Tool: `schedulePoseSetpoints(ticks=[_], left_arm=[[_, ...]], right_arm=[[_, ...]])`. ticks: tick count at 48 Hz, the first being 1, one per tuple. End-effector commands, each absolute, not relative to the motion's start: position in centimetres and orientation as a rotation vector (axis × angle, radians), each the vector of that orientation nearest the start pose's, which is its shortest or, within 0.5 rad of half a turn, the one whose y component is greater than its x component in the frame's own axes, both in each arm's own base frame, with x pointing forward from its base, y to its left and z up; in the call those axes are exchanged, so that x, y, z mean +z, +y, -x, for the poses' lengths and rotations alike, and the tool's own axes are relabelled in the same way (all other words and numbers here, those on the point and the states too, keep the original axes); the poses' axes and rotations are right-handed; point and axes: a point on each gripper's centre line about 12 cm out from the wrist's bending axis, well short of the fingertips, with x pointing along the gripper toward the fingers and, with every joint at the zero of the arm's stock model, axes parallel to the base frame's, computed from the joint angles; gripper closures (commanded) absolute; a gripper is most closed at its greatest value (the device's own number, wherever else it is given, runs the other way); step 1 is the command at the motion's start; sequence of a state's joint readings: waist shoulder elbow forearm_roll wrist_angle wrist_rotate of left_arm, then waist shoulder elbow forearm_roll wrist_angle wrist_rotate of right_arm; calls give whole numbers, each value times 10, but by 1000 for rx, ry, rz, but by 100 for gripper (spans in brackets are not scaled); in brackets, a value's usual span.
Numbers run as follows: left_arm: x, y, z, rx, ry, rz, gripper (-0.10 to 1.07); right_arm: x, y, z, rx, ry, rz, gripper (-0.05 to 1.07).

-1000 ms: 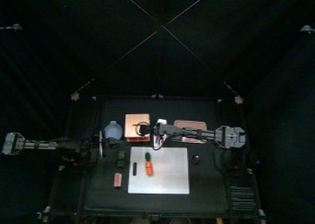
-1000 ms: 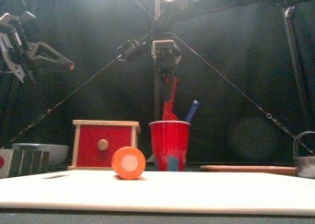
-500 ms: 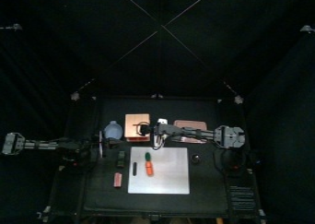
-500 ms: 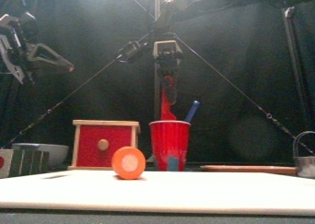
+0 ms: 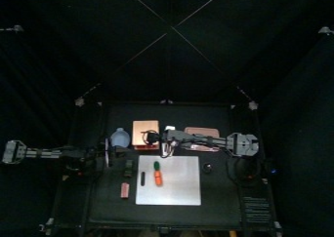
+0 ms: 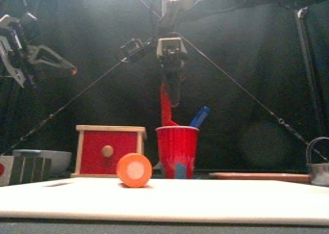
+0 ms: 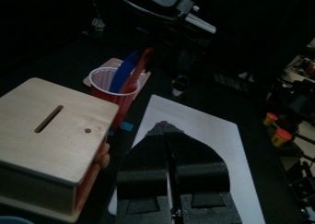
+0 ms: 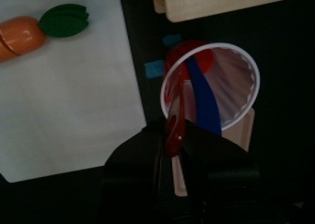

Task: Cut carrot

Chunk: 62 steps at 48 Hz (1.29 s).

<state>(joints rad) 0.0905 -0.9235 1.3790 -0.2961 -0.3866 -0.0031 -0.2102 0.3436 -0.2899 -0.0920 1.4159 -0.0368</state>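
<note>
The small orange-red tapered carrot (image 8: 22, 36) runs off the picture's edge in the right wrist view. The right tool (image 8: 176, 145) hides the lower red-handled utensil (image 8: 176, 126).

Right gripper (image 6: 171, 57) hanging high, pointing down, jaws clamped on a red tool, left gripper (image 7: 170, 172) closed, raised at left

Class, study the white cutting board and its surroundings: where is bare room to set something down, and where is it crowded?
The white board is bare on its near end and its whole right side, away from the carrot. Left of the board lie the pink bar and a small dark green block. The back row is crowded: wooden box, red cup with the right tool above it, and a flat wooden board.
</note>
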Motion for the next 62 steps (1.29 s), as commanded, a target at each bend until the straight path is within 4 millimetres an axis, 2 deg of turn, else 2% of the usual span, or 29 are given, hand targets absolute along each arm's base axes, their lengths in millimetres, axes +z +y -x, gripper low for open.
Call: schedulePoseSetpoints(ticks=[1,13,22,38,62], left_arm=[[217,30,-183,214,48,276,99],[214,30,-182,215,54,278,99],[212,30,-181,215,59,276,99],[211,30,-181,217,63,278,99],[208,30,-179,219,71,276,99]], right_arm=[[278,-114,-456,-216,1411,-76,41],[271,-114,-467,-232,1392,-111,28],[285,-120,-471,-284,1347,-124,20],[275,-129,-481,-278,1395,-161,21],[271,-138,-476,-295,1436,-183,22]])
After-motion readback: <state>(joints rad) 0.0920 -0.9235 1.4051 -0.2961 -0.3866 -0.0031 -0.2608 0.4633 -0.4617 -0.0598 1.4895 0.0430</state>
